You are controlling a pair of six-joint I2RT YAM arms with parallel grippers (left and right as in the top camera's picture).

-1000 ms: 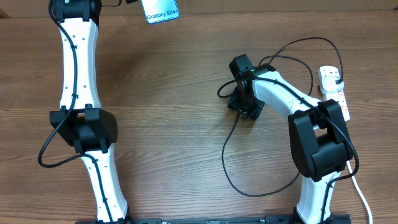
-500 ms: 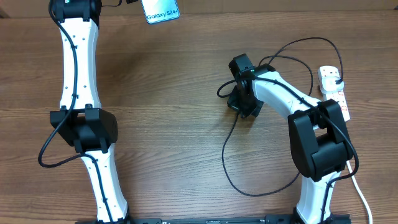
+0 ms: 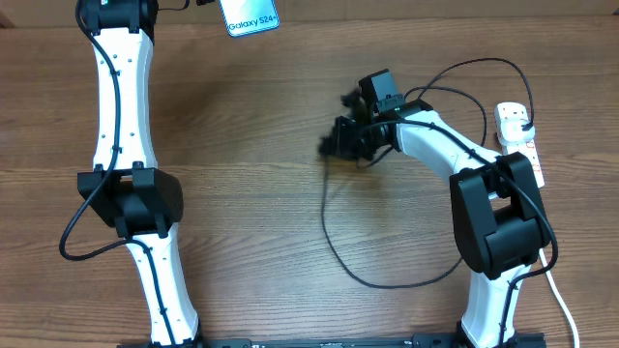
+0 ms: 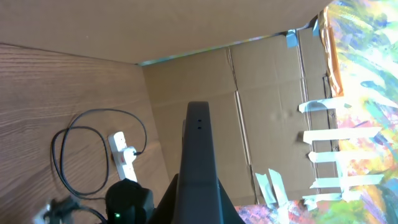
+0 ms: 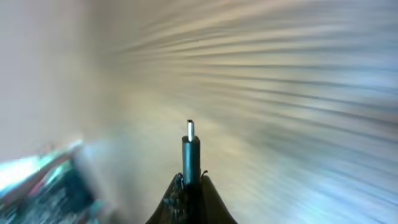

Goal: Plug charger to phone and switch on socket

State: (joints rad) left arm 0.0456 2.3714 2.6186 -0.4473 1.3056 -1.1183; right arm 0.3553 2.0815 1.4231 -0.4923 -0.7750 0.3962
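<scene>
Right gripper (image 5: 191, 180) pinches the charger (image 5: 191, 152) at its tip; left gripper (image 4: 199, 193) clamps the phone (image 3: 250, 16). Likely risk: the slack cable drags and twists the tip in the pinch, so it misses the phone.

The counter (image 3: 271, 145) is surfaced in brown wood grain with a smooth, matt finish, and the phone (image 3: 251, 14) is faced with a glossy screen. The charger (image 5: 191, 155) is sheathed in matt black plastic and ended by a bright metal connector tip (image 5: 190, 129), while the power strip (image 3: 522, 150) and arm shells (image 3: 121, 97) are moulded in smooth white plastic.
</scene>
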